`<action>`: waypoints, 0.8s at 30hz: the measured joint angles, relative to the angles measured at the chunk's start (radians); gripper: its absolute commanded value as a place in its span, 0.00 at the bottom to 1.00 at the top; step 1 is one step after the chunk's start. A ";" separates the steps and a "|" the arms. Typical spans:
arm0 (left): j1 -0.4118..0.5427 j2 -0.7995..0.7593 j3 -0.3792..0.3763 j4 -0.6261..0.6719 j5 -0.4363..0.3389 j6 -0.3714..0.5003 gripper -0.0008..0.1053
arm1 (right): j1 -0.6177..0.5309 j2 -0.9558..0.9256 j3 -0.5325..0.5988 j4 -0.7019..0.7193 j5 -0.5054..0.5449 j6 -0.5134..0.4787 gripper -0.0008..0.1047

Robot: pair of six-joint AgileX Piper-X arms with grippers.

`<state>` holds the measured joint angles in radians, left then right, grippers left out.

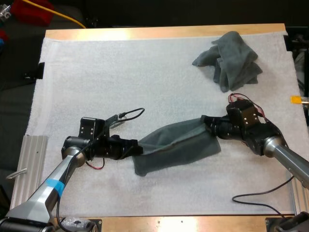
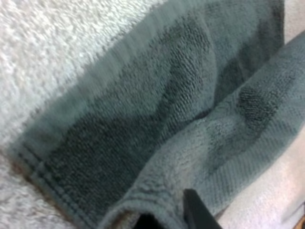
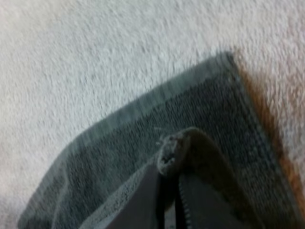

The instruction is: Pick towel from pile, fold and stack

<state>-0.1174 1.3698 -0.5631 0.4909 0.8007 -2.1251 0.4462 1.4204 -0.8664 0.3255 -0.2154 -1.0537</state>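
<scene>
Fold step underway: left gripper [image 1: 136,147] and right gripper [image 1: 207,124] are each pinching shut on opposite ends of the towel [image 1: 176,145], which is lying mid-mat [image 1: 96,77]. Crumpled pile [image 1: 231,60] is sitting far right. Next, likely: carrying one edge across, evenly.

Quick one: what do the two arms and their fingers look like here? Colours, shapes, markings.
Both arms are silver-grey tubular links ending in black, boxy wrist housings dotted with small bright screws. The left arm has a blue band around its silver link; the right arm shows no such mark. The fingers of the left gripper and right gripper are slim and black.
</scene>
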 measured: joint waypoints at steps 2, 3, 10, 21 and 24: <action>0.000 0.000 0.000 -0.008 -0.006 0.000 0.01 | 0.000 0.000 0.000 -0.021 0.004 0.000 0.02; 0.000 0.000 0.000 -0.012 -0.006 0.000 0.03 | 0.000 0.000 0.000 -0.029 0.007 0.000 0.02; 0.000 0.000 0.000 -0.028 -0.005 -0.001 0.60 | 0.000 0.000 0.000 -0.046 0.034 0.000 0.16; 0.000 -0.036 -0.034 -0.034 0.091 -0.001 0.55 | 0.000 0.000 0.000 -0.161 -0.084 -0.032 0.63; 0.000 -0.095 -0.053 -0.035 0.096 -0.001 0.55 | 0.000 -0.017 0.000 -0.173 -0.113 -0.052 0.63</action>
<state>-0.1174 1.2750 -0.6162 0.4562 0.8966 -2.1262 0.4462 1.4034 -0.8664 0.1522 -0.3282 -1.1053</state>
